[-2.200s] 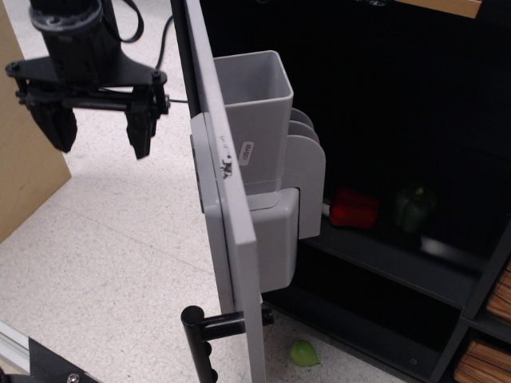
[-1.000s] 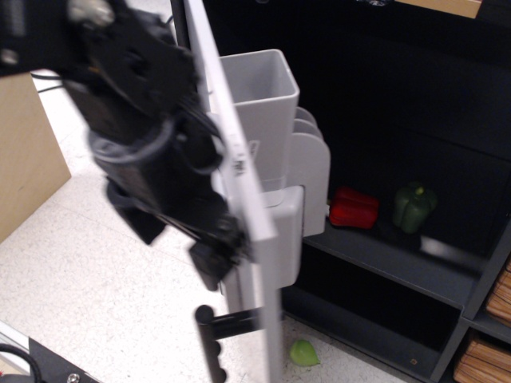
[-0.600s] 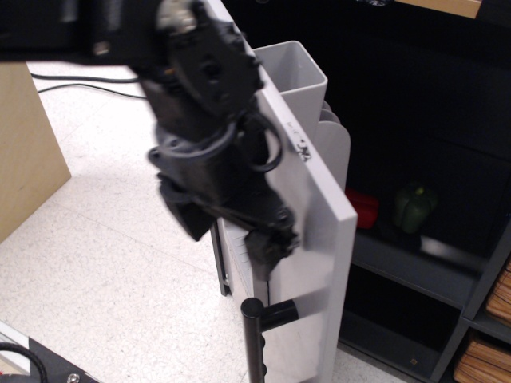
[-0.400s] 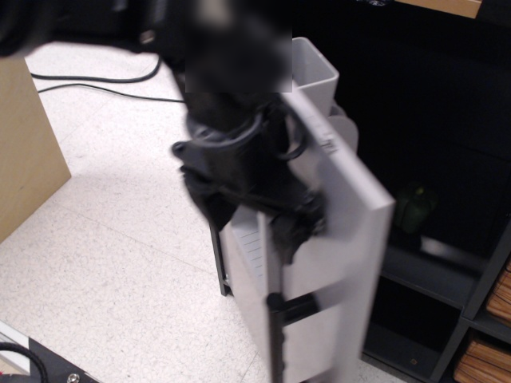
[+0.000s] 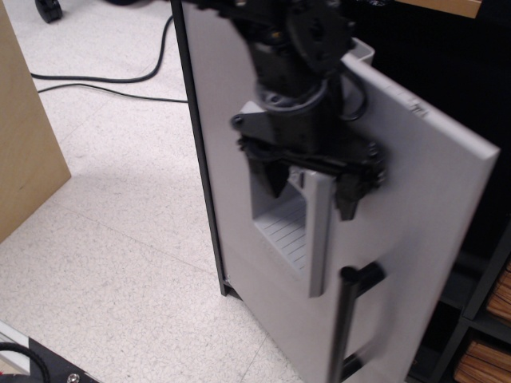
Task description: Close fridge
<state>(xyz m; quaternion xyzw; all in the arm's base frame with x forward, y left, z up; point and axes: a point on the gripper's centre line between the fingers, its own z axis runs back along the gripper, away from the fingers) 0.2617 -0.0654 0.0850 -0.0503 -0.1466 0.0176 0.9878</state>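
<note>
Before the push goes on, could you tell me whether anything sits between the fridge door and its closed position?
Nothing visible does. The gripper is at the door face, by the dispenser niche; the door hides most of the gap behind it.

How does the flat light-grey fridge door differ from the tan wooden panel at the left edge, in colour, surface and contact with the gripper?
The flat light-grey fridge door is pale grey; the tan wooden panel is tan. The door bears a recessed niche and a black bar handle; the panel looks plain. The black gripper is at the door, fingers spread, away from the panel. Both are flat, upright boards.
</note>
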